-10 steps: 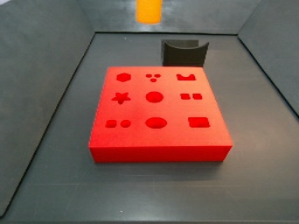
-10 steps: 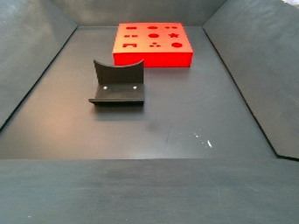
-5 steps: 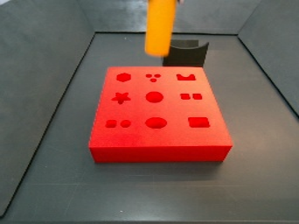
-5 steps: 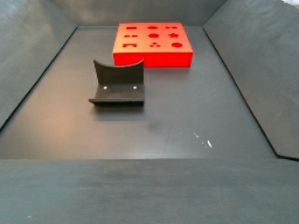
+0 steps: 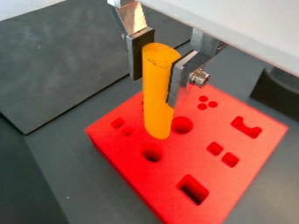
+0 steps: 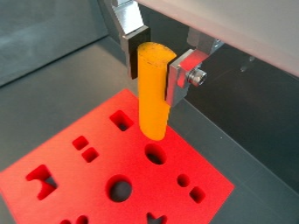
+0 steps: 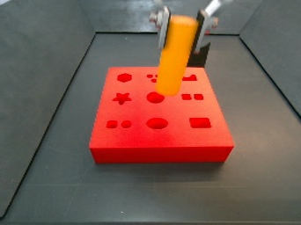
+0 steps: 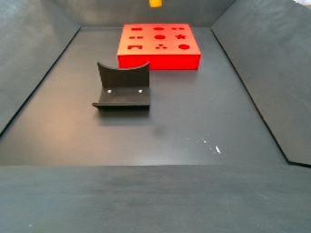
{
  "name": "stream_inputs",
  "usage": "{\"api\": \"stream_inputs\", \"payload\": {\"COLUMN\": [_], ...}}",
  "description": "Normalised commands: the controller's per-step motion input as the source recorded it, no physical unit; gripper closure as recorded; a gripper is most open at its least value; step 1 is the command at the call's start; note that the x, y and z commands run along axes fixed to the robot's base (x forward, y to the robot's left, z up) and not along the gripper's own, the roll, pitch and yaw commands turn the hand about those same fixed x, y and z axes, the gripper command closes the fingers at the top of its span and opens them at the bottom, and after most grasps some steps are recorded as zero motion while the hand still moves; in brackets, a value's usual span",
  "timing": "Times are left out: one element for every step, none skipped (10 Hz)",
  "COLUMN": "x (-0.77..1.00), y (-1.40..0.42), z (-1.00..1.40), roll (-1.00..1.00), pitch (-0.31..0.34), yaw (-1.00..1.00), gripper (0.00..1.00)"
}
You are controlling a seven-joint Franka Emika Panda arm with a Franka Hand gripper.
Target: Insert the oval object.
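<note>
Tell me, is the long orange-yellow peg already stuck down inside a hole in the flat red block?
No. In a wrist view the gripper holds the long orange-yellow peg upright, its lower tip above the flat red block.

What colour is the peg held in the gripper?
Orange-yellow. The oval object shows best in a wrist view, clamped upright in the gripper above the red block.
</note>
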Motion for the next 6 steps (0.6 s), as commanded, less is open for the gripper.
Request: {"api": "stream_inputs", "payload": {"x": [0.0, 0.0, 0.0, -0.29, -0.08, -0.08], "y": [-0.09, 0.05, 0.27, 0.2, 0.06, 0.0], "z": [-0.37, -0.56, -0.37, 0.0, -0.01, -0.06], "roll": [-0.03, -0.28, -0.35, -0.21, -0.15, -0.13], "pitch": [0.264, 0.049, -0.096, -0.289, -0.291, -0.331], "yaw": [-0.07, -0.13, -0.17, -0.05, 0.0, 0.0], "gripper": [1.0, 1.0, 1.0, 1.0, 1.0, 1.0]}}
